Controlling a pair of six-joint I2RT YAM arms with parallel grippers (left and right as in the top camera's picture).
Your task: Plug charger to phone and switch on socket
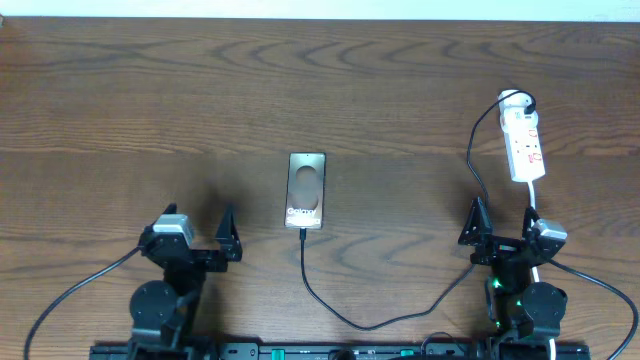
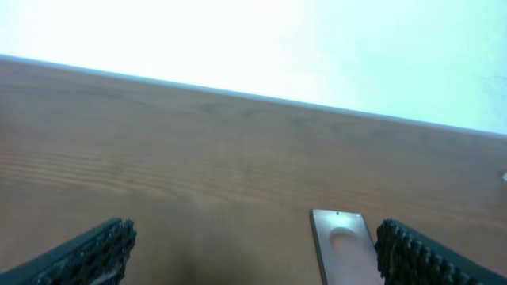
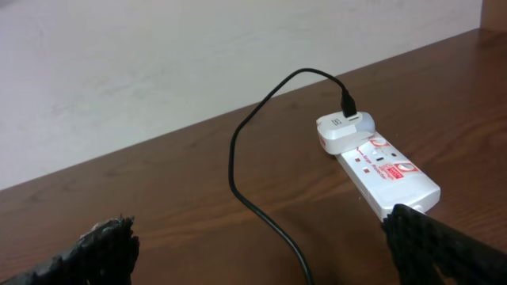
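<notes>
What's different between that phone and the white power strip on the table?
The phone is shiny grey-brown; the power strip is white with red marks. The phone lies mid-table, the power strip far on the right. The power strip carries a white adapter at its far end; the phone has only the black cable reaching its near edge. Both lie flat on the table, linked by that cable.
</notes>
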